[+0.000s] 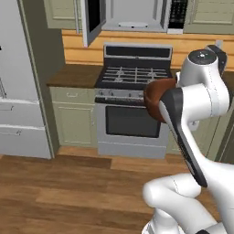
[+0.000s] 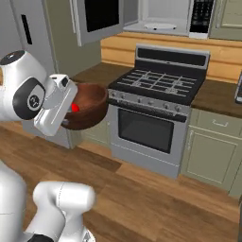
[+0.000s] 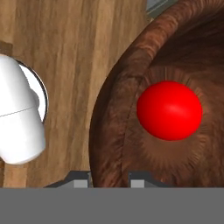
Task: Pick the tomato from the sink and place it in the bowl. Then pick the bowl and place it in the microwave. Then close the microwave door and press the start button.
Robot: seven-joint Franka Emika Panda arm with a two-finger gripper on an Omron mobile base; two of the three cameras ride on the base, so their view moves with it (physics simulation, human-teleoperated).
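Kitchen floor's wood planks, with the stove [image 1: 132, 98] straight ahead and the microwave [image 1: 137, 16] above it, door hanging open. Right base view: the gripper [image 2: 71, 106] is clamped on the near rim of the bowl [image 2: 90, 111], held up in the air. Hand view: the tomato [image 3: 169, 110] sits inside the bowl.

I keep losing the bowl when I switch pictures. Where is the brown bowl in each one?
Left base view: the bowl peeks out mid-right, behind the arm.
Right base view: mid-left, held up by the gripper, tomato inside.
Hand view: right side, tomato in it.
Shared landmark: the stove, beyond the bowl in both base views.
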